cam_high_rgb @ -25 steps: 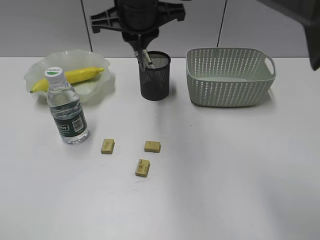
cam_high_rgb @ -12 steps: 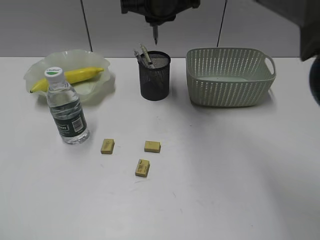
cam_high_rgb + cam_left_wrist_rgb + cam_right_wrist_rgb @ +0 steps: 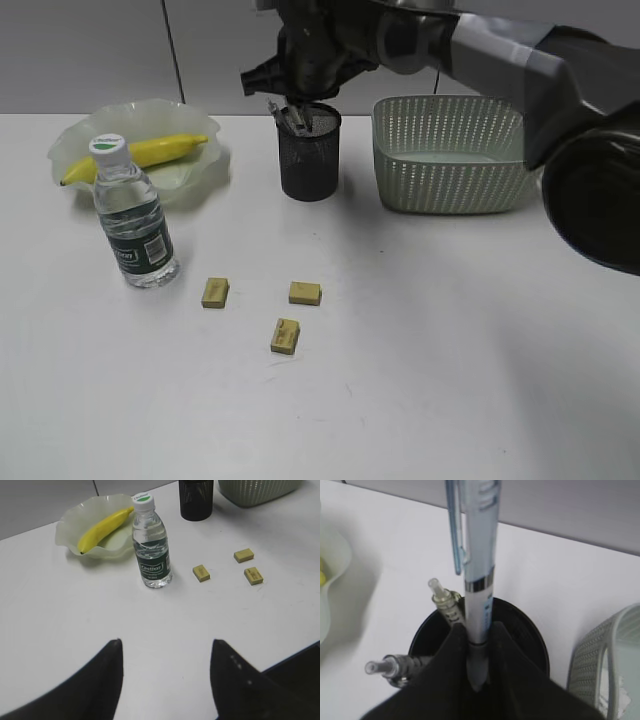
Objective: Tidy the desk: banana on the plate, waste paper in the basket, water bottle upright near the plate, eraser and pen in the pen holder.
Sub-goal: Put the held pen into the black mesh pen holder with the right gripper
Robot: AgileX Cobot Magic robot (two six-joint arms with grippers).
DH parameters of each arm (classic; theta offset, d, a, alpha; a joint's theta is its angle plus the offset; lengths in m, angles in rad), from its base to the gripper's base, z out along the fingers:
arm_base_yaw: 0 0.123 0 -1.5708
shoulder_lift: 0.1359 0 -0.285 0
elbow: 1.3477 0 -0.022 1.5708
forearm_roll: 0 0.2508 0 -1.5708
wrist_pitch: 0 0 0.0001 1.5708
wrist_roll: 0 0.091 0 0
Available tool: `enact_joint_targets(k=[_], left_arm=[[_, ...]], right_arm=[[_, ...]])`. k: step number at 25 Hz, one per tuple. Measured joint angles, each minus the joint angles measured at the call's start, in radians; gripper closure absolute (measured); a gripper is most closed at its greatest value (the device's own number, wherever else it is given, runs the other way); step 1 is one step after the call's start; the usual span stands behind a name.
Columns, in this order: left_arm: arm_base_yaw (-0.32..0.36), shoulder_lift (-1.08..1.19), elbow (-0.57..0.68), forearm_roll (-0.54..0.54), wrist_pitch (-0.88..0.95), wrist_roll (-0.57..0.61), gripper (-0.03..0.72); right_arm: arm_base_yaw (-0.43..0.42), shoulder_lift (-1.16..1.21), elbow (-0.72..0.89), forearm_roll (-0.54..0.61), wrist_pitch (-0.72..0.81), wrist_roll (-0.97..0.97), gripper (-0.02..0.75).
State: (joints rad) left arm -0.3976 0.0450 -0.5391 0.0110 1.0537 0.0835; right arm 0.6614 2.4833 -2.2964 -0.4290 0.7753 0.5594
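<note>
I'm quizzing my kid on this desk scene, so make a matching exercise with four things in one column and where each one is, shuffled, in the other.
Things:
1. banana
2. water bottle
3. light blue pen
4. three tan erasers

Places:
A. held in the right gripper above the pen holder
B. loose on the desk
C. on the plate
D. upright in front of the plate

Pairs: 1-C, 2-D, 3-A, 4-B

The yellow banana (image 3: pixel 140 152) lies in the pale green wavy plate (image 3: pixel 205 170) at the back left of the white counter (image 3: pixel 450 350). The water bottle (image 3: pixel 132 215) stands upright just in front of the plate. Three small tan erasers (image 3: pixel 285 335) lie on the counter, apart from each other. The black mesh pen holder (image 3: pixel 310 152) has pens in it. A light blue pen (image 3: pixel 480 580) is held upright over it. The green basket (image 3: pixel 455 155) sits to the right.
</note>
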Motion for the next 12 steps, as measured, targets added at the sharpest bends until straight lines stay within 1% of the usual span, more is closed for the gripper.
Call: enact_joint_targets(k=[4,6,7,8,12], left_arm=[[0.0,0.0,0.0,0.0,0.0,0.0,0.268],[0.0,0.0,0.0,0.0,0.0,0.0,0.268],[0.0,0.0,0.0,0.0,0.0,0.0,0.268],[0.0,0.0,0.0,0.0,0.0,0.0,0.268],[0.0,0.0,0.0,0.0,0.0,0.0,0.268]], right_arm=[[-0.001,0.021,0.001,0.0,0.001,0.0,0.633],[-0.001,0.021,0.001,0.0,0.001,0.0,0.609],[-0.001,0.021,0.001,0.002,0.001,0.0,0.577],[-0.001,0.021,0.001,0.004,0.001,0.0,0.526],[-0.001,0.015,0.001,0.022,0.017,-0.001,0.272]])
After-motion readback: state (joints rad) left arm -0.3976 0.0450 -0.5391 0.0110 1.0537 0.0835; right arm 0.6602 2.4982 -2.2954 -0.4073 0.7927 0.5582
